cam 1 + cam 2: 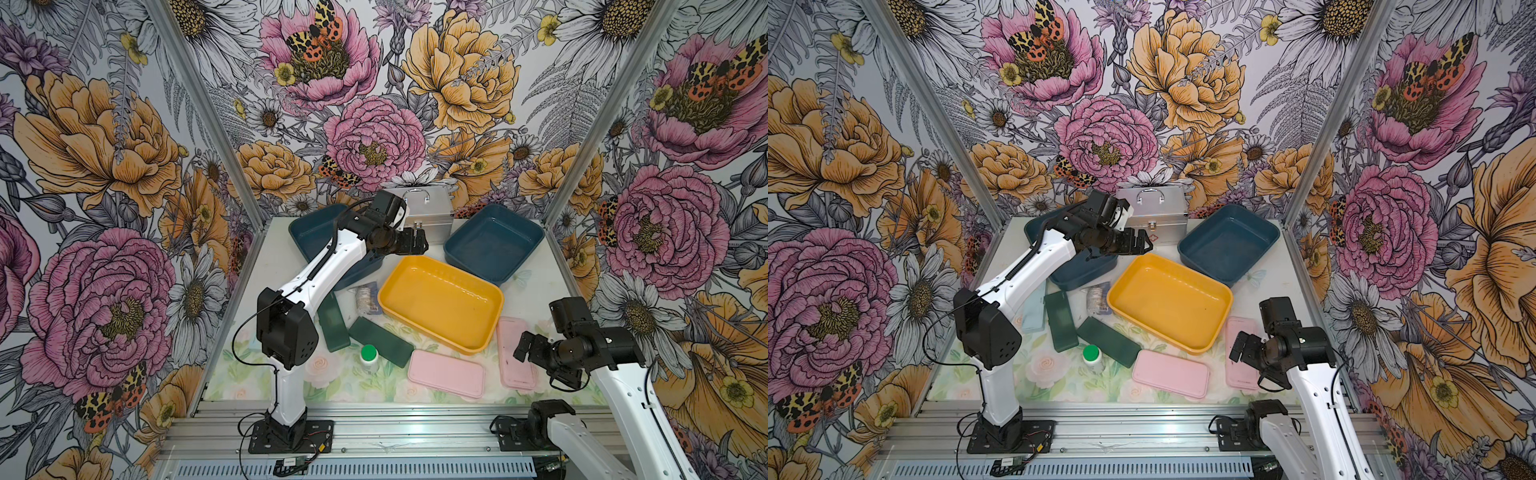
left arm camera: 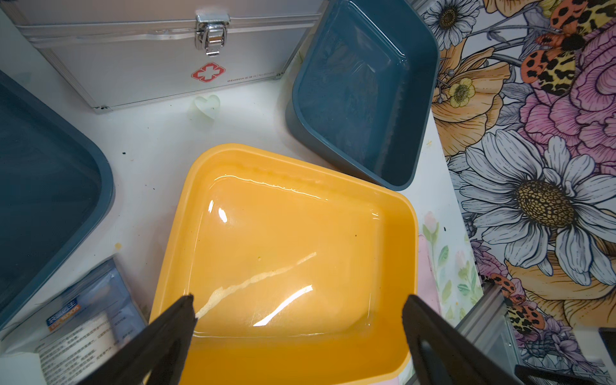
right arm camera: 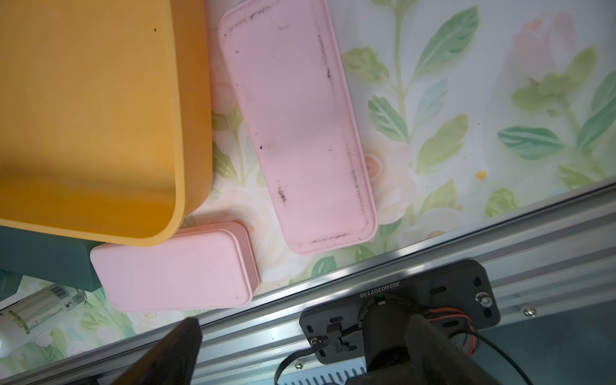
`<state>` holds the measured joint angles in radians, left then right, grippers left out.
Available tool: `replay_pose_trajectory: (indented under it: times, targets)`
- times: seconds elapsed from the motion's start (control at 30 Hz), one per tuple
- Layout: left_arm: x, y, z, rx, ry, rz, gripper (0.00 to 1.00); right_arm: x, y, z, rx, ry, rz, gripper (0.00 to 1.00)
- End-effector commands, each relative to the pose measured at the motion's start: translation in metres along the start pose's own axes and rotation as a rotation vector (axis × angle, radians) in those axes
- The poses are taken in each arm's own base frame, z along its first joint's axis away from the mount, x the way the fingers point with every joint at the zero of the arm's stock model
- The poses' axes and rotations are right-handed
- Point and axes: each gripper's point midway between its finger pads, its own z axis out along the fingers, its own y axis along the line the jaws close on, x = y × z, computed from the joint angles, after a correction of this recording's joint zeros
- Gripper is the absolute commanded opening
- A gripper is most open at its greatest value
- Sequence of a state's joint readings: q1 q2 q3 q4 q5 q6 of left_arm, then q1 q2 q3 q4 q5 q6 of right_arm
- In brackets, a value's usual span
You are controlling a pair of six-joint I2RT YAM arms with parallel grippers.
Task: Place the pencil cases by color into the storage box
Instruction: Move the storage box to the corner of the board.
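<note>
Opening step, seemingly no case lifted: left gripper (image 2: 300,300), jaws apart, empty above yellow storage box (image 2: 283,240); right gripper (image 3: 303,321), jaws apart, scuffed pink pencil case (image 3: 300,133) ahead of them; next, descend and straddle it.

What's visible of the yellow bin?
The yellow bin is a shallow rectangular tray with rounded corners and an out-turned rim, glossy like plastic, with a few dark specks inside. It stands upright and empty, askew at mid-table. Its far corner sits close to a blue bin; in the right wrist view its near corner hides part of a pink pencil case. Contact can't be told in either case.
</note>
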<state>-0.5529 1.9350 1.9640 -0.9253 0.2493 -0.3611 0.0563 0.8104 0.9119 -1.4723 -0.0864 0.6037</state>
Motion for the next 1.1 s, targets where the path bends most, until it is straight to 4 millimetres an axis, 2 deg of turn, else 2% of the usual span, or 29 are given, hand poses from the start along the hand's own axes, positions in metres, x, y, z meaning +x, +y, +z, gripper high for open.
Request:
replay_pose_trajectory:
  times: [0.0,0.2,0.43,0.57,0.67,0.77,0.9,1.07]
  targets:
    - [0.000,-0.011,-0.008,0.034,-0.004,0.008,0.99,-0.002,-0.002,0.003,0.045,0.035,-0.046,0.99]
    - [0.006,-0.006,-0.010,0.015,0.000,0.022,0.99,-0.014,0.005,0.006,0.073,0.076,-0.084,0.99]
    - [0.003,-0.005,-0.012,0.006,-0.010,0.039,0.99,-0.033,0.007,0.006,0.130,0.089,-0.101,0.99]
    - [0.001,-0.003,-0.010,0.005,-0.010,0.039,0.99,-0.044,0.011,0.004,0.131,0.058,-0.104,0.99]
    - [0.001,0.002,-0.007,-0.002,-0.006,0.032,0.99,-0.060,0.017,-0.001,0.130,0.007,-0.106,0.99]
    - [0.000,0.009,-0.006,-0.013,-0.005,0.015,0.99,-0.083,0.026,-0.005,0.137,-0.032,-0.095,0.95]
    - [-0.004,0.018,-0.011,-0.021,-0.015,-0.006,0.99,-0.126,0.049,-0.014,0.115,-0.092,-0.036,0.93]
    - [-0.001,0.028,-0.022,-0.028,-0.024,-0.014,0.99,-0.173,0.077,-0.007,0.089,-0.088,0.064,0.94]
